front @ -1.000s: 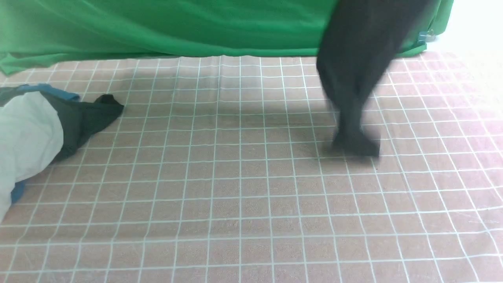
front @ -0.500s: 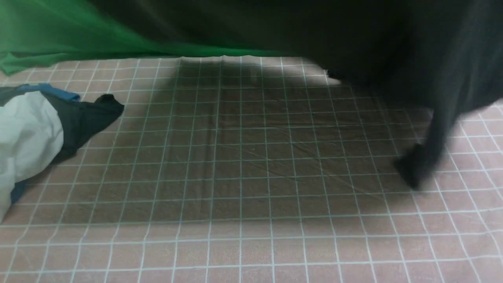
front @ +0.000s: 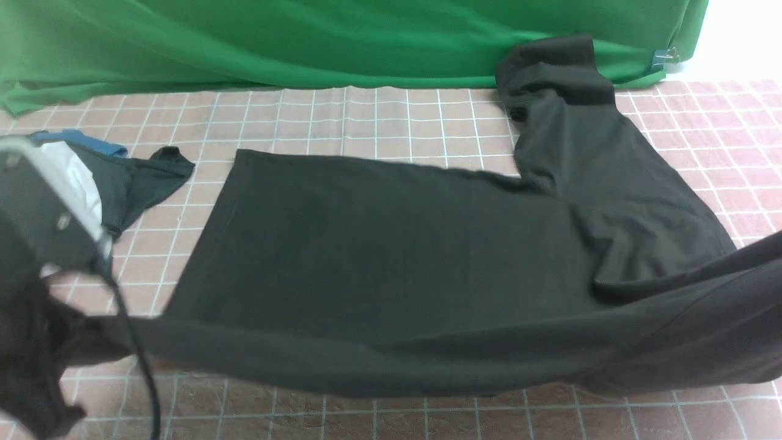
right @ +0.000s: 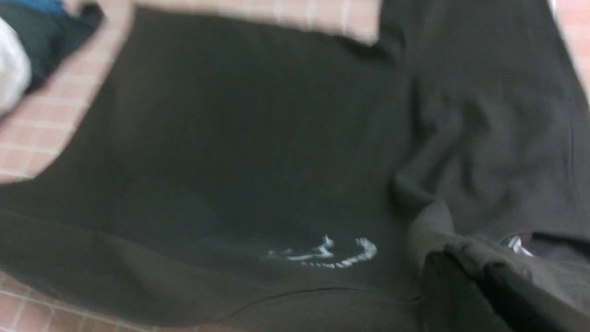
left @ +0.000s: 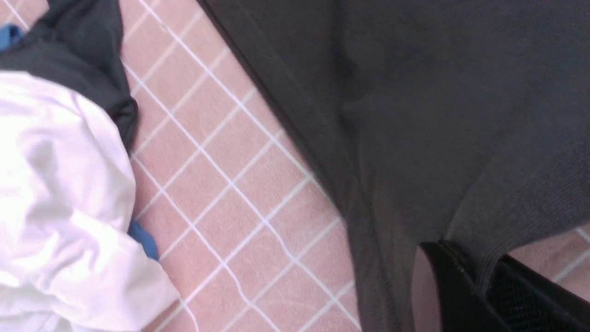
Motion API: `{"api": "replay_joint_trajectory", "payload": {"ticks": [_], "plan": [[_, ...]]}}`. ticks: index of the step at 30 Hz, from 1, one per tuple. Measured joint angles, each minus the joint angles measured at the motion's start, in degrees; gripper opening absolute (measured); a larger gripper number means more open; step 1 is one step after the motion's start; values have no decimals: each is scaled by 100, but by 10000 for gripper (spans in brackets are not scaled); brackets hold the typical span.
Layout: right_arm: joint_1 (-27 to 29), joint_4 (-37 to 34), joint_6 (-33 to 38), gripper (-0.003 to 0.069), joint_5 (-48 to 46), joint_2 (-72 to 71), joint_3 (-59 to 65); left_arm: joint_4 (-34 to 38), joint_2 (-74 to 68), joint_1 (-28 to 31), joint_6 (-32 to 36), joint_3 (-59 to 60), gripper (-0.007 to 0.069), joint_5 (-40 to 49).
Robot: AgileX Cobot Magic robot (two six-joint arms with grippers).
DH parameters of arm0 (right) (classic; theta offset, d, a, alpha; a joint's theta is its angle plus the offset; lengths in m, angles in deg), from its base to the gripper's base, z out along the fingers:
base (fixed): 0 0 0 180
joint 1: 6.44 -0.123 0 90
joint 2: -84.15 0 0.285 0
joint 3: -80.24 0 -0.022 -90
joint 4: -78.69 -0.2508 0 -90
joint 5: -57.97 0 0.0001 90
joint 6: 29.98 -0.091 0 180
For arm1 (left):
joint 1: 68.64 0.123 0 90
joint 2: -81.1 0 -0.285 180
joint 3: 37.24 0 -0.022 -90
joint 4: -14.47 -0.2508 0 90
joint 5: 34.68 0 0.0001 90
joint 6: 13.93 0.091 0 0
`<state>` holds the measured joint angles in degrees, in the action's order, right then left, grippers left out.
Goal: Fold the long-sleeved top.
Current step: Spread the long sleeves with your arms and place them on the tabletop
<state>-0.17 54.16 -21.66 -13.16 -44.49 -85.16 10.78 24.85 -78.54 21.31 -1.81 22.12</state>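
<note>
Laying-out step: large black soft-knit long-sleeved top spread flat, sleeve at one o'clock. Left gripper pinches its near edge, right gripper seemingly too. Next: lower, release.

The dark boxy left-arm housing bears pale screws and a thin black cable. The left gripper is glossy black.

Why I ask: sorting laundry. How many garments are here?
3: large black long-sleeved top spread mid-table; white garment at far left; small dark grey garment with blue trim touching it. Others may be hidden.
</note>
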Motion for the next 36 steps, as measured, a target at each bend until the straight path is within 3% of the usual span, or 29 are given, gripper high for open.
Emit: {"api": "replay_joint_trajectory", "payload": {"ticks": [6,11,15,17,19,20,22,23,24,26,28,31,34,36], "plan": [[0,-33,134,37,205,396,102,-69,52,0,-84,394,35,-542],[0,61,635,38,1997,1513,316,-69,-179,0,-101,695,35,-1278],[0,35,1146,42,4315,2793,333,16,-531,0,-123,713,35,-1989],[0,12,1202,50,4827,3142,341,122,-676,0,-123,713,35,-2130],[-7,26,1247,94,5289,3485,347,221,-828,0,-123,713,35,-2169],[1,31,1248,159,5450,3658,347,256,-929,0,-123,719,35,-2153],[1,37,1253,311,5242,3688,347,337,-1065,0,-123,723,35,-2127],[1,43,1253,341,5202,3680,347,369,-1077,0,-123,723,35,-2126],[1,43,1253,437,4732,3578,335,369,-1103,0,-123,726,35,-2126],[-28,94,1253,477,3970,3401,335,369,-1109,0,-123,726,35,-2126],[-117,216,1229,471,3413,3268,374,369,-1111,0,-123,726,35,-2141],[-875,724,1185,392,2110,2980,900,426,-1111,0,-123,726,35,-2166],[-1656,1179,1185,379,1975,2984,1589,445,-1111,0,-123,726,35,-2188],[-2255,1766,1080,410,2364,3074,2161,459,-1111,0,-123,726,35,-2193]]}}
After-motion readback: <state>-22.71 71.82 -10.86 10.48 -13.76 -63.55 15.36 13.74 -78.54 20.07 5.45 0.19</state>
